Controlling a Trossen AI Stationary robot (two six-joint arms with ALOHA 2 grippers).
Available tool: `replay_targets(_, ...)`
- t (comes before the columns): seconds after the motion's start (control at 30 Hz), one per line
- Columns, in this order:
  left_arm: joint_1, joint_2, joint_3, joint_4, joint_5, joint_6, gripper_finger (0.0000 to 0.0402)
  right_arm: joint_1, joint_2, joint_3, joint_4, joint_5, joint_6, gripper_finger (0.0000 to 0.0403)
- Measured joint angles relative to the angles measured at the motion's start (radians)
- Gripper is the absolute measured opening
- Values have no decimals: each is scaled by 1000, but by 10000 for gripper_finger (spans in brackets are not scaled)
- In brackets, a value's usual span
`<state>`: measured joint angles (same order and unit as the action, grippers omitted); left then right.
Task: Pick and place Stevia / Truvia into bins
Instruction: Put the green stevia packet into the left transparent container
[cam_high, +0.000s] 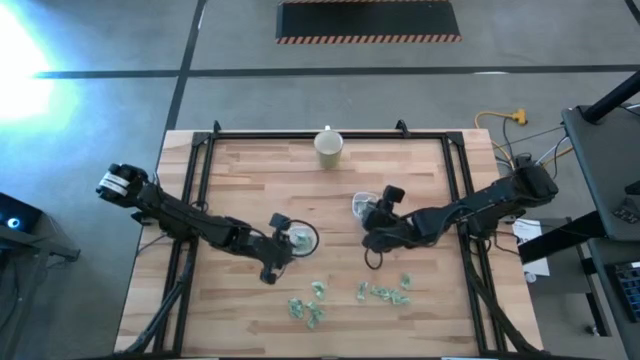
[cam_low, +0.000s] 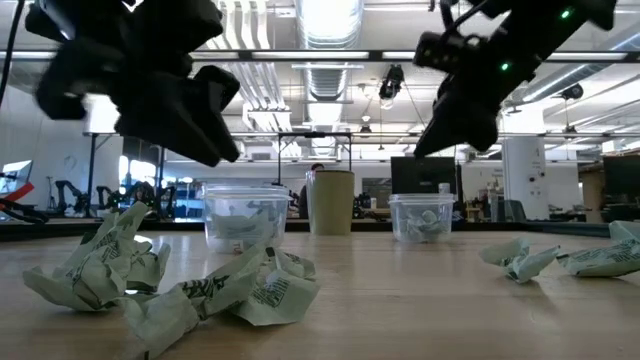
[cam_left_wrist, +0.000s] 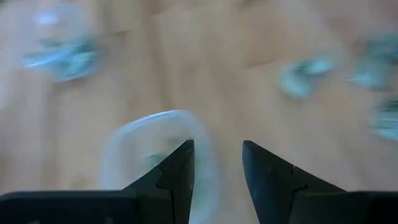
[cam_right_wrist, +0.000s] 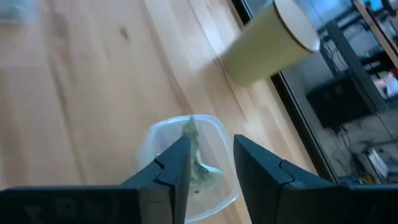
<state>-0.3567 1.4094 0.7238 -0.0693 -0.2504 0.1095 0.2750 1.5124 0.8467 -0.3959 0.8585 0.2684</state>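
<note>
Hovering mid-frame: left gripper (cam_high: 283, 243) spread empty over left bin (cam_high: 300, 238); right gripper (cam_right_wrist: 210, 163) spread above right bin (cam_right_wrist: 189, 168) holding packets (cam_right_wrist: 198, 165)

Grey concrete floor (cam_high: 300, 90), hazard-striped mat (cam_high: 368, 20), ceiling strip lights (cam_low: 330, 15) overhead.

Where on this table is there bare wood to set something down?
Free: the far-left corner beside the cream cup, and the left edge beyond the left gripper. Crowded: the middle around both bins and right gripper, plus the near strip of packets.
</note>
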Motion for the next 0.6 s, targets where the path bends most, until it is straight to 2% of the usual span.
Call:
replay_targets(0.1, 0, 0, 1, 12, 124, 2, 118, 44, -20, 0, -1, -5, 0, 105)
replay_targets(0.33, 0, 36, 3, 195, 243, 87, 118, 109, -31, 0, 9, -6, -26, 96)
replay_targets(0.6, 0, 183, 92, 206, 278, 178, 118, 118, -34, 0, 10, -56, -41, 86)
